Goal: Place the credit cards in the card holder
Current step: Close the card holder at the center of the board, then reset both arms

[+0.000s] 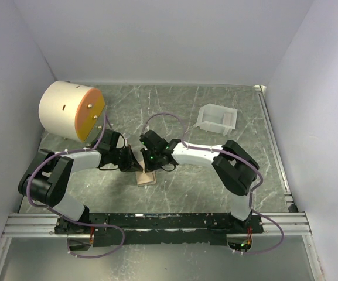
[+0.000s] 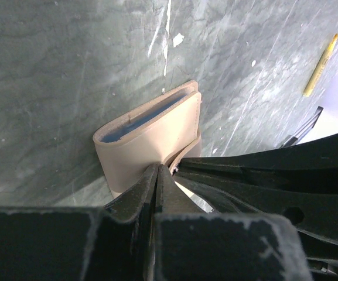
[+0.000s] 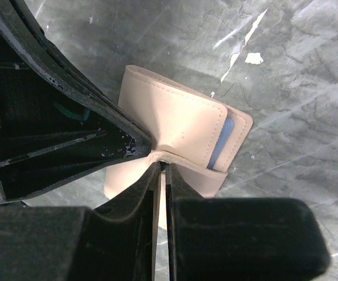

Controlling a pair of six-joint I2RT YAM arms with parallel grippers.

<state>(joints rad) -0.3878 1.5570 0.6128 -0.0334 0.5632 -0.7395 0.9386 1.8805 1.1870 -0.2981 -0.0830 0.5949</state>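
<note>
While the card holder (image 3: 180,126) lies folded (blue lining showing), left gripper (image 2: 157,171) and right gripper (image 3: 160,165) both pinch it.

The 2 arms, the left arm (image 1: 81,159) and the right arm (image 1: 199,153), have smooth white link shells between bulky black joint housings. A lilac cable (image 1: 163,115) loops along each, fastened with pale ties. A small green light (image 1: 151,157) glows at the right wrist. The left gripper (image 2: 157,170) and right gripper (image 3: 160,161) are matte black, with tapered fingers (image 3: 233,234) and scuffed, pale-speckled edges.
</note>
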